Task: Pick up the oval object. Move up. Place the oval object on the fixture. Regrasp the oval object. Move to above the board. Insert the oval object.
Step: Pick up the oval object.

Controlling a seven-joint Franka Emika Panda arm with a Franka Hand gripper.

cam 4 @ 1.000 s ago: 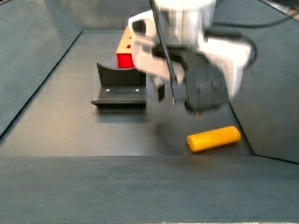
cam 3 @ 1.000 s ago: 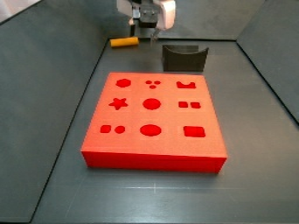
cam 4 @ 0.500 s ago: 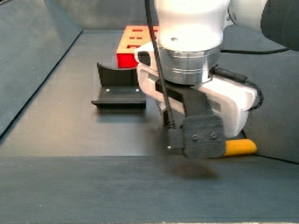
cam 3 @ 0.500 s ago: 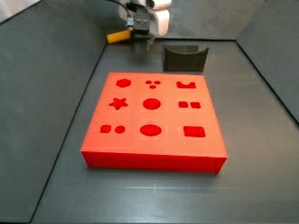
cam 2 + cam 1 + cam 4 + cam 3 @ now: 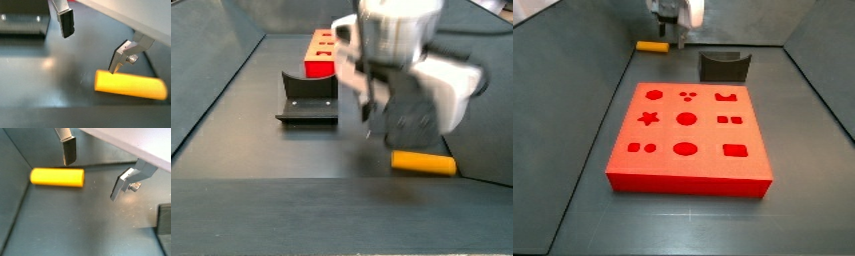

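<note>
1. The worktop (image 5: 580,150) is one dark grey floor, and it carries everything else.
2. One board (image 5: 688,140) lies on it, red, with nine shaped recesses in three rows of three; none holds a piece.
3. One end effector (image 5: 93,174) hangs low near the far wall, well apart from the board. Its fingers (image 5: 66,22) stand apart and nothing is between them. In a side view (image 5: 392,95) it is blurred.
4. One fixture (image 5: 723,66) stands just beyond the board's far edge, with nothing resting in it.
5. One oval object (image 5: 57,176), yellow-orange, lies on its side on the worktop, beside the fingers and not between them. In a wrist view (image 5: 130,84) it lies just off one fingertip; in a side view (image 5: 422,162) it sits near the wall, below the end effector.
6. By my judgement the first step, the pick-up, is in hand and no grasp is made. The next move calls for shifting sideways until the piece lies between the pads, lowering, then closing across its short width.
</note>
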